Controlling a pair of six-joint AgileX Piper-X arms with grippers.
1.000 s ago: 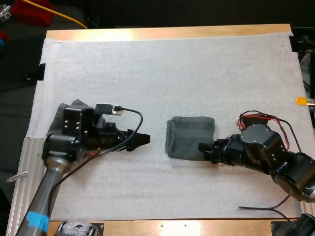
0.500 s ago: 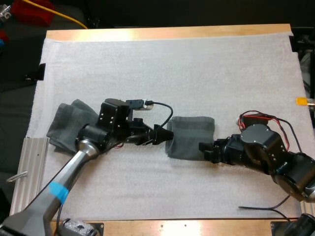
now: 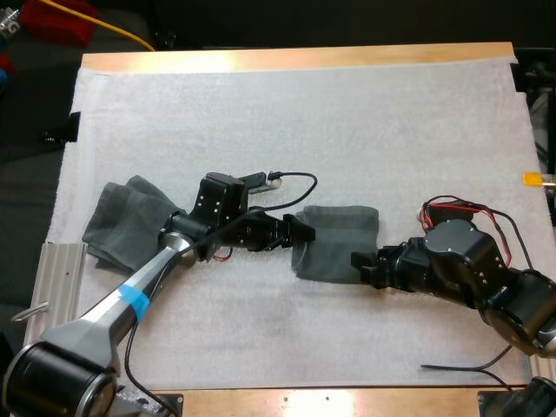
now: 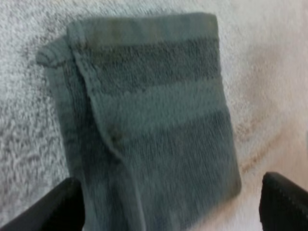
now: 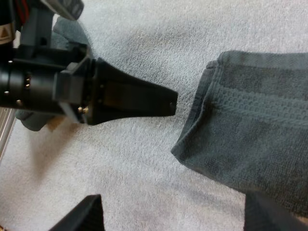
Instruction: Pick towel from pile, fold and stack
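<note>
A folded dark grey-green towel (image 3: 337,241) lies flat at the middle of the mat. My left gripper (image 3: 304,234) is at its left edge; in the left wrist view the gripper (image 4: 171,195) stands open, with its fingers (image 4: 67,204) on either side of the towel (image 4: 154,115). My right gripper (image 3: 359,264) sits at the towel's lower right edge. In the right wrist view it (image 5: 173,209) is open over the mat beside the towel (image 5: 250,130), facing the left gripper (image 5: 161,102). A crumpled towel (image 3: 122,222) lies at the mat's left side.
The white mat (image 3: 295,122) covers the wooden table. A ribbed metal rail (image 3: 48,295) runs along the mat's lower left edge. Both arms stretch over the mat's near half.
My left arm has reached to the right, from beside the crumpled towel to the folded towel's left edge. The right arm and both towels have stayed put.
</note>
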